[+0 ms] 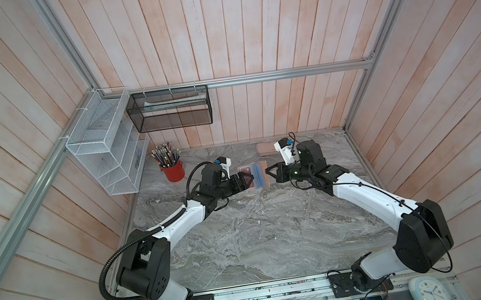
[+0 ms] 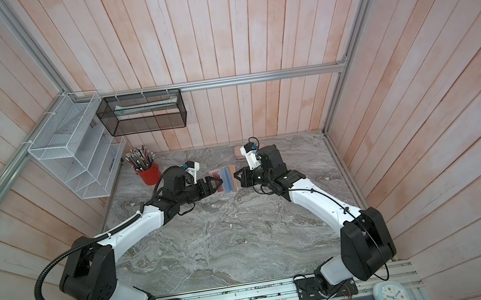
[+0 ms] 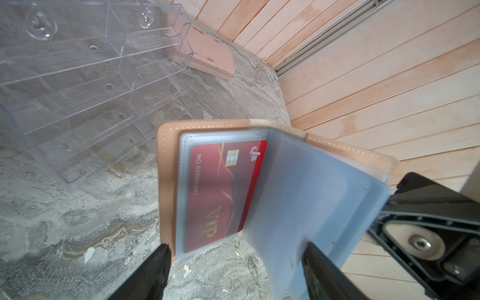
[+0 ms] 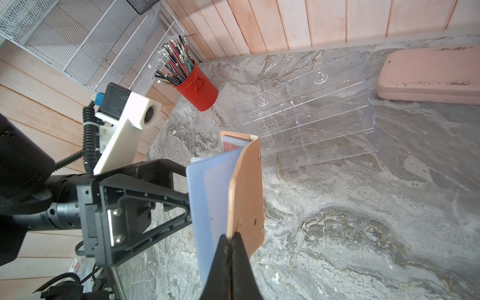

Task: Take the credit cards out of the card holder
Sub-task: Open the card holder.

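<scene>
Right jaws pinch one card holder [image 4: 246, 187], left jaws spread near its one visible red card [image 3: 218, 187].

Card holder [image 1: 253, 175] open above the rear middle of the tabletop [image 1: 259, 233], between the left gripper [image 1: 245, 181] and the right gripper [image 1: 270, 172].
The left gripper is at its left, jaws apart at the half where a card [image 3: 220, 192] sits in a sleeve [image 3: 185, 145]. The right gripper is at its right, pinching the edge of the other half. Behind the holder lies a rack [image 4: 311, 111], and right of the rack, by the back wall, a case [image 1: 265, 148]. A pencil cup [image 1: 173, 171] stands in the rear left corner. A wire shelf [image 1: 105, 143] hangs on the left wall above the cup, and a mesh basket [image 1: 169, 109] hangs on the back wall.
</scene>
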{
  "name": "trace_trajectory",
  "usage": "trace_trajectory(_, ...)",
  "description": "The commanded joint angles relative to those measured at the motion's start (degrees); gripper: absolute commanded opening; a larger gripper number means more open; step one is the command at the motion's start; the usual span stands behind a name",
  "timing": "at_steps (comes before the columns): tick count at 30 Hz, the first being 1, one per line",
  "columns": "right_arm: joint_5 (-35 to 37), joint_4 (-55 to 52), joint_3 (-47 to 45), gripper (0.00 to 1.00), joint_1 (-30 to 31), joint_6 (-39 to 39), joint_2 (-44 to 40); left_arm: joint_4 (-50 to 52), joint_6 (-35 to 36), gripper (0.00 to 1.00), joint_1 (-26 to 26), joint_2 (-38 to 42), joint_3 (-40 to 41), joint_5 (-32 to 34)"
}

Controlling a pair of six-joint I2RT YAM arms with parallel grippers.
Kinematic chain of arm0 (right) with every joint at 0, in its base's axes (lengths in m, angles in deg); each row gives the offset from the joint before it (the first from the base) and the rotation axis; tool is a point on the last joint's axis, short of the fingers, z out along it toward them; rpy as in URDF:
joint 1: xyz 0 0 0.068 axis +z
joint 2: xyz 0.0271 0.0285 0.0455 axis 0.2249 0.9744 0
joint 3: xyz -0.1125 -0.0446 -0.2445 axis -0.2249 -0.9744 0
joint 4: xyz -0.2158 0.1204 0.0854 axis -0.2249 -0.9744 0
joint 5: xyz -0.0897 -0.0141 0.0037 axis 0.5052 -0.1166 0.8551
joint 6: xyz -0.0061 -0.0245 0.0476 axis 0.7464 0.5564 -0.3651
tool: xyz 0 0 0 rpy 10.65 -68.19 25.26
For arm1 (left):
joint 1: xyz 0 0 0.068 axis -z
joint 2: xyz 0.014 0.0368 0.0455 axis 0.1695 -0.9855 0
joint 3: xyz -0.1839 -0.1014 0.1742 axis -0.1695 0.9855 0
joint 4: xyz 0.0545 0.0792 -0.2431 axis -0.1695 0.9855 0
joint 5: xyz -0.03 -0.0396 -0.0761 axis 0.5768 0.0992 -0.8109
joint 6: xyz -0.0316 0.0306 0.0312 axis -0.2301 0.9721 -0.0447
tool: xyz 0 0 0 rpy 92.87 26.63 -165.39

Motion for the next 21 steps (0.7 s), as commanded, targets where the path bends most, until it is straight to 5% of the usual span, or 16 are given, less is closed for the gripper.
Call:
trace_trajectory(1, -3.92, 4.07, -1.90, 0.00, -1.13, -2.02, -0.52, -0.78, 1.64, 0.82, -0.77, 1.10, 0.22, -0.95)
trace_trajectory(21, -15.26, 19.92, -9.41, 0.00, -2.10, -11.23, 7.28, -5.52, -3.67, 0.83, -3.08, 0.54, 4.56, -4.53)
